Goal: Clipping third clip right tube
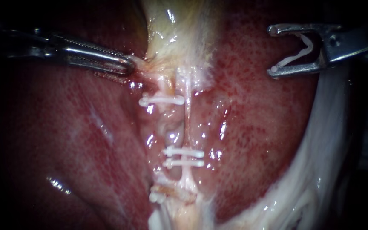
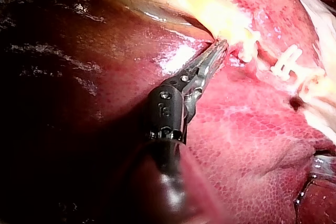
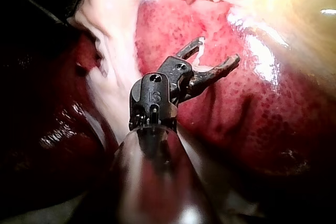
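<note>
Clip (image 1: 293, 59) in right instrument (image 1: 272, 50) lies horizontal, mouth leftward; left instrument (image 1: 128, 66) grips gallbladder (image 1: 179, 30)

Left instrument (image 1: 128, 64) is gripping gallbladder (image 1: 175, 38); right instrument (image 1: 272, 50) is carrying a clip (image 1: 294, 56) between spread jaws over liver (image 1: 252, 110).

A surgical setting is shown. Wet red liver (image 1: 64, 140) and a pale gallbladder (image 1: 179, 34) are seen lit at close range, with darkness around. White clips (image 1: 184, 152) are fastened across thin tubes (image 1: 187, 123) near the left instrument's pincer (image 1: 130, 64), which is closed on the gallbladder. An open clip (image 1: 297, 55) is carried in the right instrument's pincer (image 1: 273, 50).
</note>
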Controlling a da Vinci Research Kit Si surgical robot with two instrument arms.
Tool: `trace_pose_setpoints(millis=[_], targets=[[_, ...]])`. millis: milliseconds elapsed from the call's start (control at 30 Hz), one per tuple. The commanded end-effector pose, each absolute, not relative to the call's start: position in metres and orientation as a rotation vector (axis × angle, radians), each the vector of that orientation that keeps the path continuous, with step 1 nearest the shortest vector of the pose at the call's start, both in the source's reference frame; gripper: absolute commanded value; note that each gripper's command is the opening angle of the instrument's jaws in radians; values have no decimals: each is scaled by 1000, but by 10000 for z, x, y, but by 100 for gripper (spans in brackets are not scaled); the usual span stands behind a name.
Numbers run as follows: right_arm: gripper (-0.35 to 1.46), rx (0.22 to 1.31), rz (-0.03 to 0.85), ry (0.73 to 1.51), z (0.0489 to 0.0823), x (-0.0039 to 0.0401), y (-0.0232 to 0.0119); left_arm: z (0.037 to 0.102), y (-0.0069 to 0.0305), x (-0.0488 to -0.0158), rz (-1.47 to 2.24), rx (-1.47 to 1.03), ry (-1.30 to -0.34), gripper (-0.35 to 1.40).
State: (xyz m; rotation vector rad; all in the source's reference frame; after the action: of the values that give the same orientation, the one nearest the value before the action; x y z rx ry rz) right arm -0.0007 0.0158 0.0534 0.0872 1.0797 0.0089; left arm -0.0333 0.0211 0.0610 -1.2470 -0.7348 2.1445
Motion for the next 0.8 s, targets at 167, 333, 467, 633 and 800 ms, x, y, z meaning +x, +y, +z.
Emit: trace_pose_setpoints(millis=[167,333,467,633,800], targets=[[50,87,9,1080,534,-7,158,587,219,-313,2140,-1236,-710,-35],[50,89,8,1081,534,-7,158,550,238,-282,2099,-1249,-670,-35],[50,90,0,1086,533,-6,158,541,243,-272,2094,-1258,-652,-35],[50,164,53,1112,528,1,149,541,241,-273,2094,-1257,-650,-35],[50,262,125,1138,523,21,130,541,241,-274,2094,-1257,-650,-35]])
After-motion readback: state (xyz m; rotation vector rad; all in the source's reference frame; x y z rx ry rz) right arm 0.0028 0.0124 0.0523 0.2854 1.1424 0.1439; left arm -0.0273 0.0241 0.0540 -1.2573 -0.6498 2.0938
